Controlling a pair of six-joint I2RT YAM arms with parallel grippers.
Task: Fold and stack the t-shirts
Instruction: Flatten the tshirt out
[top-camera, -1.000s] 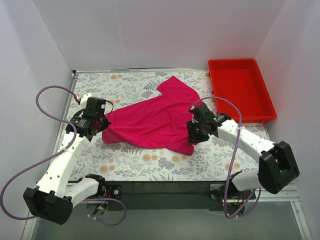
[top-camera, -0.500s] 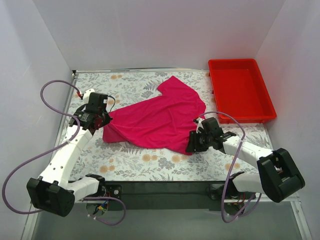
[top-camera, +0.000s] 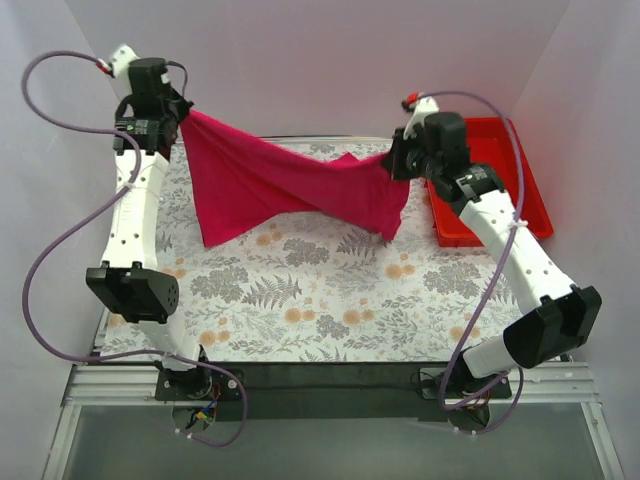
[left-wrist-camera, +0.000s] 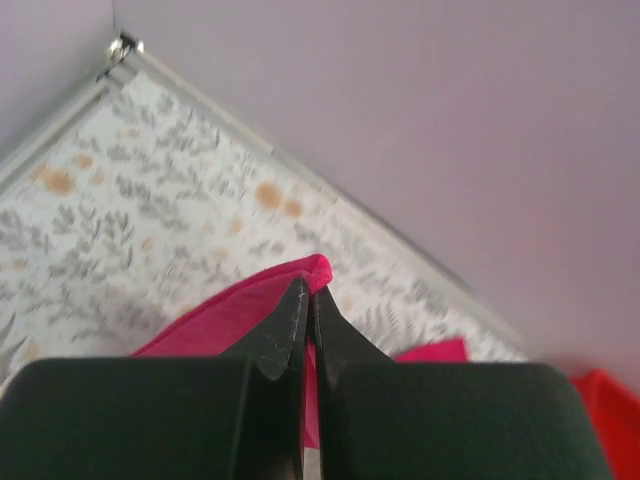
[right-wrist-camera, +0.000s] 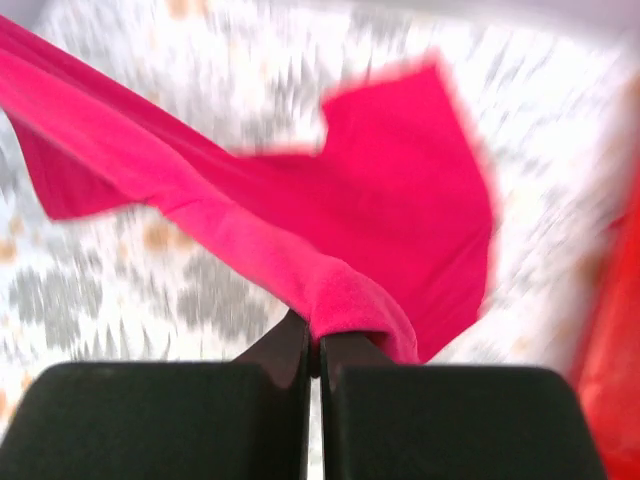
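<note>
A magenta-pink t-shirt (top-camera: 290, 180) hangs stretched in the air between my two grippers, above the far half of the floral table. My left gripper (top-camera: 178, 112) is raised high at the far left and is shut on one edge of the t-shirt (left-wrist-camera: 255, 310). My right gripper (top-camera: 395, 165) is raised at the far right, next to the bin, and is shut on the other edge of the t-shirt (right-wrist-camera: 400, 220). The cloth sags in the middle, and its loose ends hang down on both sides.
A rigid red plastic bin (top-camera: 490, 175) stands at the far right, partly behind my right arm; its edge shows in the right wrist view (right-wrist-camera: 615, 330). The floral tablecloth (top-camera: 300, 300) covers the table. White walls close in the back and both sides.
Both grippers have risen from the table and moved back, lifting the t-shirt off the surface and stretching it between them.
</note>
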